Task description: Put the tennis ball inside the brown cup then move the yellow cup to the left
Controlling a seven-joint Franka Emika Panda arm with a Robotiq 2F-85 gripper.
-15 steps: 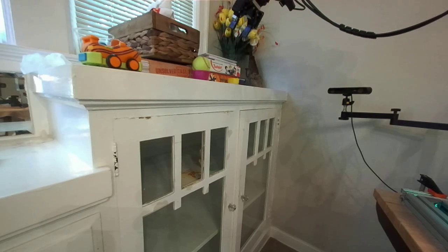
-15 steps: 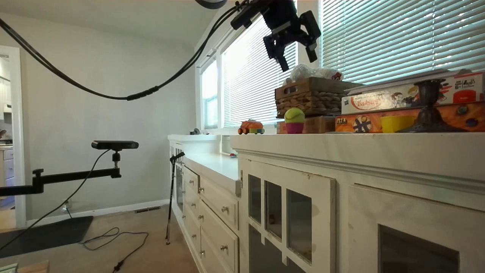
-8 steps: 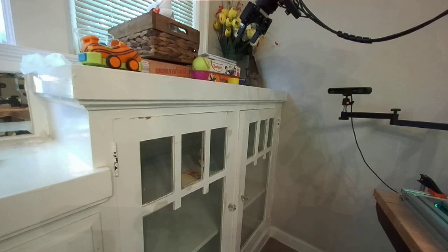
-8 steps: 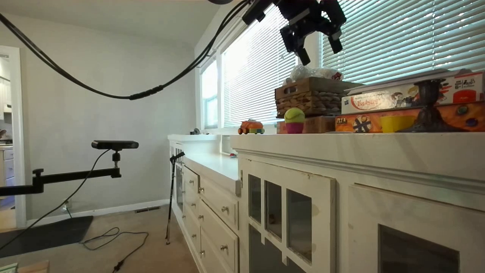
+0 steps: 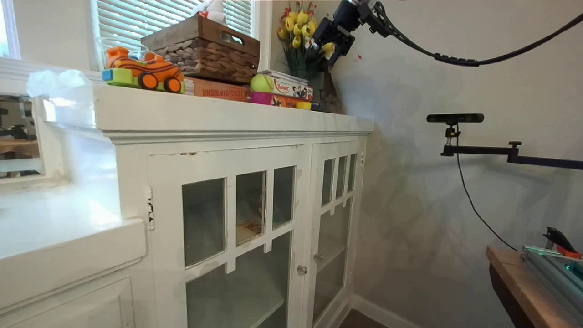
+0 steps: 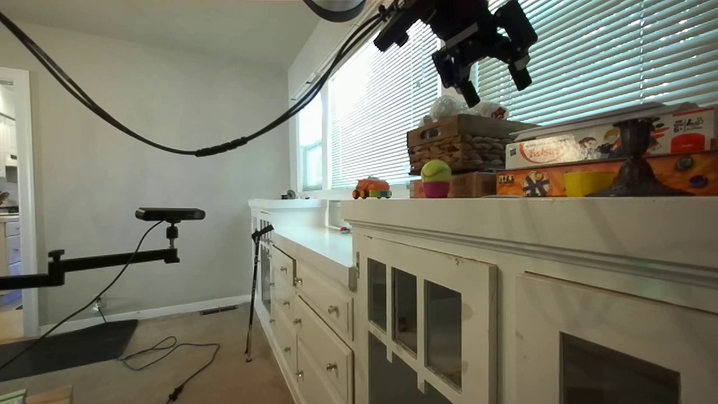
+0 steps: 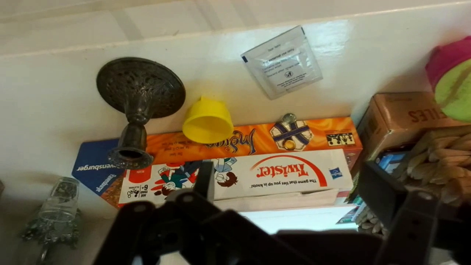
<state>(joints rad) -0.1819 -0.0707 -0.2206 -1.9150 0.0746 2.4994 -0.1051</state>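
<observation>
Ball point(image 7: 456, 94): yellow-green, 1 darker band. Yellow cup point(image 7: 208, 125): bright, low. Ball's base hidden in pink cup point(image 7: 448, 58); wrist view crops both. Gripper point(image 7: 290, 182): spread wide, nothing held.

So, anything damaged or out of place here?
A cabinet door has chipped paint along its top in an exterior view; a printed packet lies askew, like litter; the tennis ball sits in a magenta cup, though the task says brown.

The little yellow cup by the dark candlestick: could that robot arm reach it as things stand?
Probably yes: the gripper is open, and in the wrist view nothing covers the yellow cup. The dark candlestick and orange box crowd it, though, so care seems wise.
</observation>
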